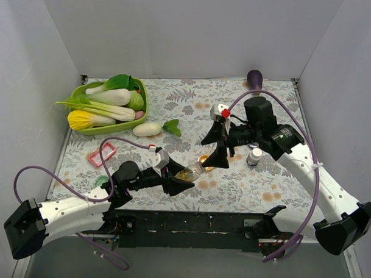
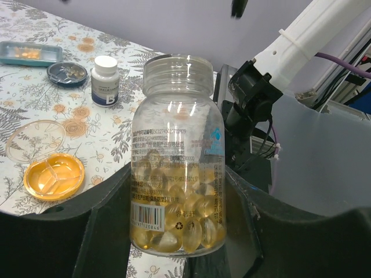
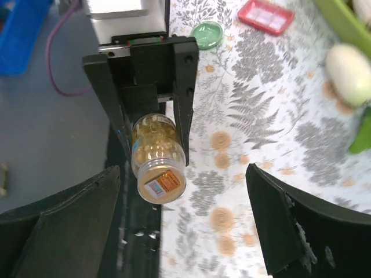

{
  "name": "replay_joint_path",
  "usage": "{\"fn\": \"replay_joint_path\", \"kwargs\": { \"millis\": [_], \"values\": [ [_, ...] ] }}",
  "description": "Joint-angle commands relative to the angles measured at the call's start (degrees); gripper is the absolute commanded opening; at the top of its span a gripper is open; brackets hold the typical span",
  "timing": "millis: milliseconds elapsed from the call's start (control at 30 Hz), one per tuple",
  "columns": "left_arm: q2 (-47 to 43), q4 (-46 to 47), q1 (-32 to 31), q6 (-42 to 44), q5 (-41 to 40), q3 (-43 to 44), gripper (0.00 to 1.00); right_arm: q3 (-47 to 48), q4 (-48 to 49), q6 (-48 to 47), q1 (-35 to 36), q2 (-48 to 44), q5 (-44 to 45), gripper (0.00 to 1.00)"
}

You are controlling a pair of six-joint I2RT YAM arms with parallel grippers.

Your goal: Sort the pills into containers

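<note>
My left gripper [image 1: 183, 178] is shut on a clear capped bottle [image 2: 177, 156] of yellow capsules and holds it tilted above the table; the bottle also shows in the top view [image 1: 191, 172] and the right wrist view [image 3: 157, 156]. The amber-orange dish [image 2: 54, 175], with a clear lid [image 2: 30, 141] beside it, lies on the floral table just past the bottle's mouth, and also shows in the top view [image 1: 204, 161]. My right gripper [image 1: 215, 149] is open and empty, hovering over the amber dish, and looks down at the bottle's cap in its wrist view [image 3: 185, 226]. The pale green dish [image 1: 100, 181] lies at the front left.
A small white bottle [image 1: 254, 155] stands right of the amber dish. A pink tray [image 1: 103, 153] lies at the left. A green basket [image 1: 144, 113] of vegetables and a white radish [image 1: 147, 129] sit at the back left. A dark dish [image 2: 66, 73] and a teal tray [image 2: 29, 53] lie beyond the white bottle.
</note>
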Motion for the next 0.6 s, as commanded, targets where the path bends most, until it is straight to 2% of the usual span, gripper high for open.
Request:
{"fn": "replay_joint_path", "kwargs": {
  "millis": [0,100,267,567],
  "values": [
    [-2.65,1.51,-0.12,0.58,-1.97,-1.59,0.00,-7.02,6.49,20.74,-0.81,-1.65,1.03,0.96],
    [-2.92,1.42,-0.04,0.58,-2.32,-1.50,0.00,-9.58,9.13,26.46,-0.81,-2.71,1.46,0.96],
    [-2.21,2.39,-0.12,0.32,-2.59,-1.07,0.00,-10.90,10.01,28.92,-0.81,-1.40,1.55,0.96],
    [-0.10,3.44,-0.12,0.32,-3.46,-0.01,0.00,-11.86,10.19,31.04,-0.64,0.28,0.32,0.88]
  ]
}}
